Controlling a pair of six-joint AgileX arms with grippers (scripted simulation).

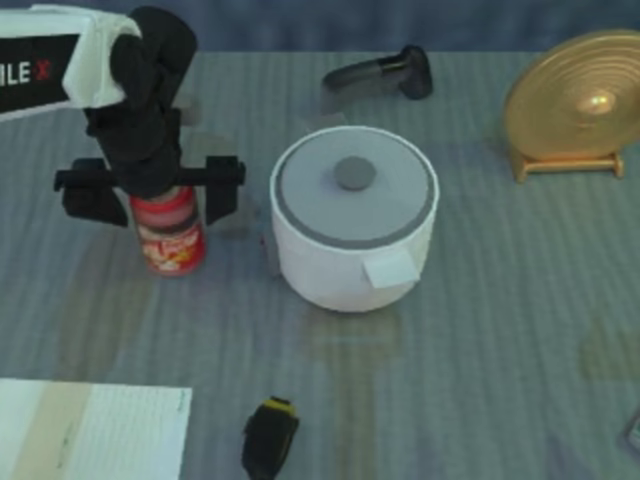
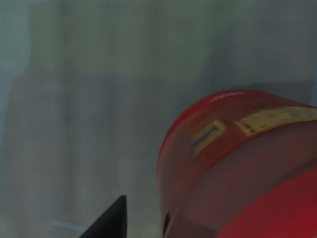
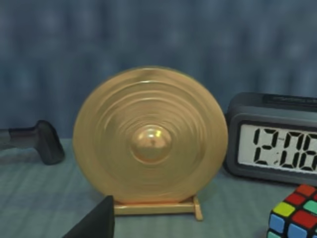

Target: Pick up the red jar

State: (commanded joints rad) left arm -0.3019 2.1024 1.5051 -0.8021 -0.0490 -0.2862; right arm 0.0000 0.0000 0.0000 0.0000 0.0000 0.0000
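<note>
The red jar (image 1: 170,232) stands upright at the table's left, red with a white-yellow printed label. My left gripper (image 1: 152,190) hangs right over its top, open, with one black finger on each side of the jar and a gap to each. In the left wrist view the red jar (image 2: 237,163) fills the near corner, with one dark fingertip (image 2: 110,222) beside it and apart from it. My right arm (image 1: 634,430) is parked at the table's right edge, far from the jar.
A white pot (image 1: 355,215) with a grey lid stands just right of the jar. Also here: a gold disc on a stand (image 1: 575,100), a black handle (image 1: 385,75), a black-yellow object (image 1: 270,437), a white pad (image 1: 90,430), a clock (image 3: 272,144), a colour cube (image 3: 295,213).
</note>
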